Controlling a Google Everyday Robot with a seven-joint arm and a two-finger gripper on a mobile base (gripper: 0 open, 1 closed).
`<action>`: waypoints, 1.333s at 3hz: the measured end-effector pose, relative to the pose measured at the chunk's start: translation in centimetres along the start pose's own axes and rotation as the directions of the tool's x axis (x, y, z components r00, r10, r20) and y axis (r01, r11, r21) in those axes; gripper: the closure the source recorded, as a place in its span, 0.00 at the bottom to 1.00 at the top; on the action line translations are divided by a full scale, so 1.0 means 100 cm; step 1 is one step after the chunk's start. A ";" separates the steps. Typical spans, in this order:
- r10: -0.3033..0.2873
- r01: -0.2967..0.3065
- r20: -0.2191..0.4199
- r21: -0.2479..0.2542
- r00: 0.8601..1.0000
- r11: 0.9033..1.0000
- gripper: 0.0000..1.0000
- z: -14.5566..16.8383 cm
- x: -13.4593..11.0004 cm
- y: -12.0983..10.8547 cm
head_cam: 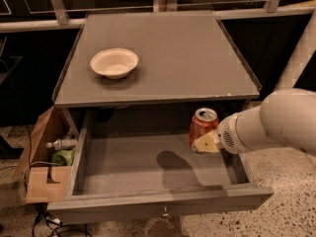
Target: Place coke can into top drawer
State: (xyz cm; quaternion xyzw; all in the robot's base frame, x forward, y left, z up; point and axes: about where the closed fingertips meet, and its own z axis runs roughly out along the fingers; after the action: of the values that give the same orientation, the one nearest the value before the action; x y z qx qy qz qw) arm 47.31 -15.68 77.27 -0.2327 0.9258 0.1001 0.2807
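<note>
**coke can hanging over the open top drawer, not yet set down**

the gripper (202,136) is reaching in from the right of the frame on the end of the white arm (276,122). it is holding the coke can (202,123) upright at centre right, just under the front edge of the cabinet top (187,53). the can is hanging above the right rear part of the top drawer (123,169), and its shadow (170,161) is falling apart from it on the bare grey floor. this suggests it is being carried clear of the bottom rather than resting there. holding it upright and inside the drawer's outline is probably meant to let it go straight down without catching the side wall or the cabinet edge.

the pincer is closing around the can's lower body, spread only to the can's width. one pale finger pad (205,143) is pressing against the near side, while the opposite finger is hiding behind the can.

the drawer is standing pulled fully out. the white bowl (114,63) is sitting at upper left on the cabinet top, well apart from the can.
</note>
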 end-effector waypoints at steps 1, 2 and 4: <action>0.063 -0.064 0.046 0.018 0.997 0.998 1.00 0.022 0.000 0.001; 0.063 -0.064 0.046 0.018 0.997 0.998 1.00 0.022 0.000 0.001; 0.160 -0.159 0.029 -0.018 0.987 0.987 1.00 0.080 0.025 0.011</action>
State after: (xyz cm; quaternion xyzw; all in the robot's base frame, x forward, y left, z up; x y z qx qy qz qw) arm 48.79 -13.14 69.31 -0.1585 0.9362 0.1332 0.2839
